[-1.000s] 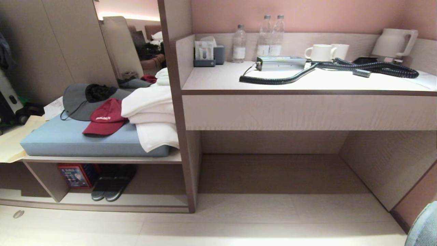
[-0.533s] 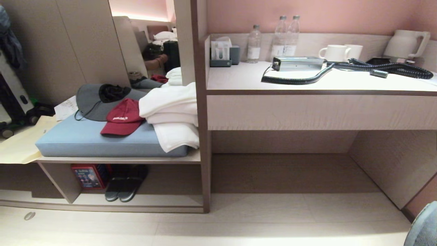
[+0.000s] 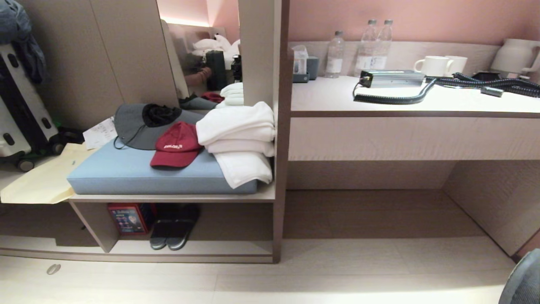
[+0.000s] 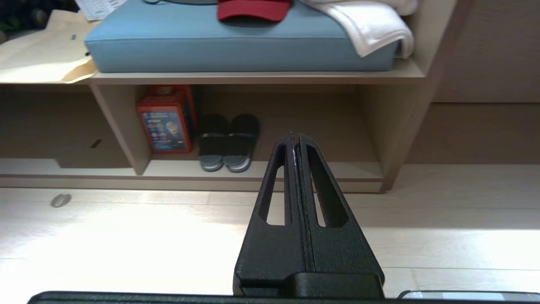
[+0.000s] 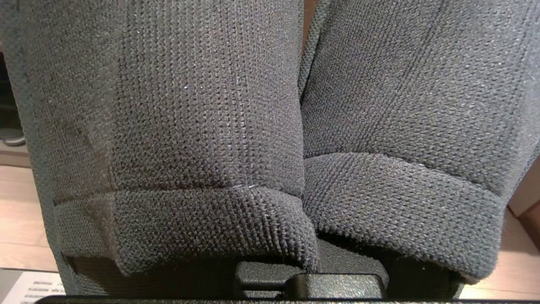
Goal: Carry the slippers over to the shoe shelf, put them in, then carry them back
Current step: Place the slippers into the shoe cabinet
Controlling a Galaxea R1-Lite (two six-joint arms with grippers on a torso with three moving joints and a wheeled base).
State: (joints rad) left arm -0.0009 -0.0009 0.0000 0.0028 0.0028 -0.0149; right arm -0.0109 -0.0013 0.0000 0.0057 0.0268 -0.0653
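Note:
The slippers [image 5: 177, 126] hang side by side and fill the right wrist view, their dark grey-blue woven straps facing the camera. My right gripper [image 5: 311, 270] is shut on them; its fingertips are buried under the straps. A corner of the slippers [image 3: 524, 278] shows at the lower right of the head view. The shoe shelf [image 3: 211, 247] is a low open cubby under the cushioned bench at lower left, with a pale base board [image 4: 295, 169]. My left gripper [image 4: 294, 137] is shut and empty, held above the floor and pointing at the cubby.
A blacker pair of slides [image 3: 174, 230] and a red box [image 3: 125, 218] stand in the cubby's left half. A blue cushion [image 3: 139, 173] with caps and white towels lies on top. A wide desk alcove [image 3: 379, 211] opens on the right, and a suitcase [image 3: 21, 114] stands far left.
The whole head view has slid to the right, so the camera has moved left and the cubby now lies nearer the picture's middle. Nothing in the scene has moved.

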